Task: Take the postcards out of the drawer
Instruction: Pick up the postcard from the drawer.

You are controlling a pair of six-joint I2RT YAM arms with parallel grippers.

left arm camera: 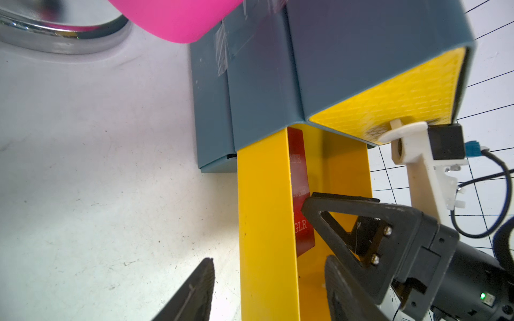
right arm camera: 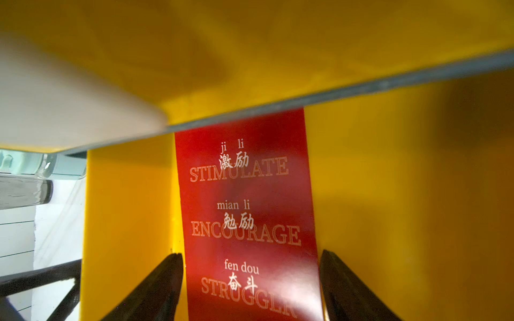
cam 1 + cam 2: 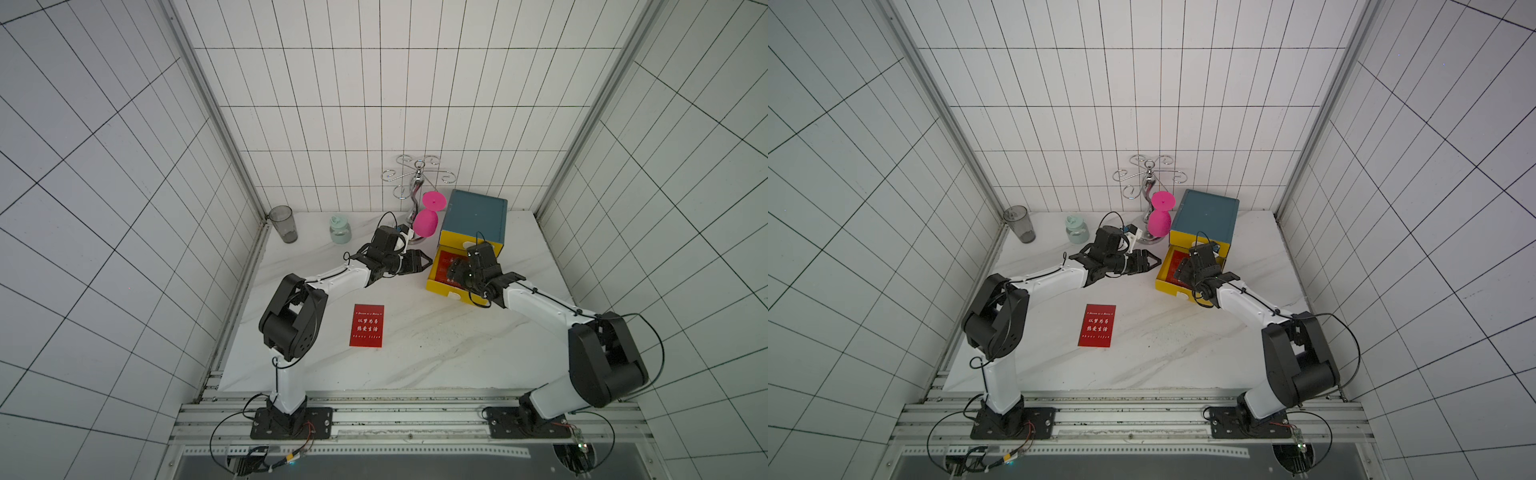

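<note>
1 flat red rectangular postcard (image 3: pixel 366 326) with white lettering lies face up on the white marble-look tabletop (image 3: pixel 436 353), already out and well apart from the pulled-out yellow plastic drawer (image 3: pixel 434 281). Farther back, the left gripper (image 3: pixel 424 262) sits partway open and empty at that drawer's side wall, probably steadying it. The right gripper (image 2: pixel 250 254) is inside, jaws wide, fingers flanking a 2nd red postcard (image 2: pixel 244 194) flat on the drawer floor, nothing gripped. This card's far end runs under the blue-grey cabinet (image 3: pixel 473 212); a 3rd is not visible.

One red postcard (image 3: pixel 1096 326) lies mid-frame on the white bench (image 3: pixel 1183 353); another postcard (image 3: pixel 1172 267) sits in the open yellow drawer (image 3: pixel 1168 288), right of centre.
</note>
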